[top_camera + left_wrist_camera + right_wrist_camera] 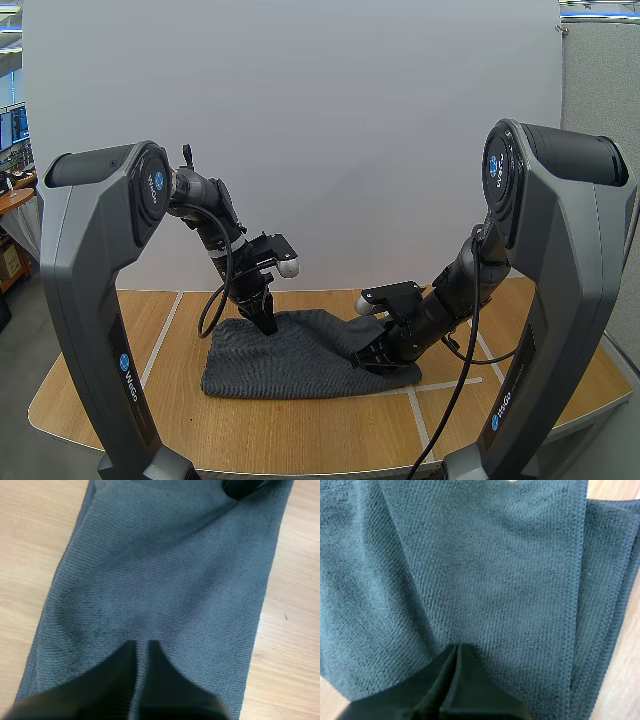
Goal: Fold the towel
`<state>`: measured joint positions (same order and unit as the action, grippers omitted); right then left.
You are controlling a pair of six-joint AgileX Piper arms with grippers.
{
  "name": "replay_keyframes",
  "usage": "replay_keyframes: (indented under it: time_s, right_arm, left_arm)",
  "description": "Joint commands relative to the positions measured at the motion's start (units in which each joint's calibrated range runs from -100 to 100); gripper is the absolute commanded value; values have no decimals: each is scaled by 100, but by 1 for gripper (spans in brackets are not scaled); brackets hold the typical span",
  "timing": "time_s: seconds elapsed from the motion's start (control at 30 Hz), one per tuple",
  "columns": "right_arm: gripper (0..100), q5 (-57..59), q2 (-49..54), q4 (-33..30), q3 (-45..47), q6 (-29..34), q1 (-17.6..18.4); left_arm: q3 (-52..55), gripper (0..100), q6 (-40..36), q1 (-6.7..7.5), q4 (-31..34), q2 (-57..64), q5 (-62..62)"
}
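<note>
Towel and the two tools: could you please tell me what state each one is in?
towel: partly folded, layers stacked along one edge, lying rumpled on the table.
left tool: slightly open, tips apart over the towel.
right tool: shut, pinching the towel, creases running to its tips.

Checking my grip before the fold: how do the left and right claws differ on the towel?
The left claw points steeply down over the left half of the towel; the right claw lies low and slanted at its right end. Only the right looks closed on cloth.
</note>
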<state>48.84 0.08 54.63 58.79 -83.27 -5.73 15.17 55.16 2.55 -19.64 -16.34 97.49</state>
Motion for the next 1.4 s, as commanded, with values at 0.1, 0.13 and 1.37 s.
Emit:
replay_keyframes:
  time_s: [0.1, 0.13, 1.37]
  right_arm:
    - [0, 32, -212, -685, 277, -54, -26]
    - [0, 32, -212, -661, 277, -54, -26]
    - [0, 87, 183, 254, -1504, 359, 718]
  left_arm:
    - [-9, 0, 31, -88, -52, -167, -897]
    - [-9, 0, 31, -112, -40, -242, -897]
    - [999, 0, 221, -670, 66, -675, -2605]
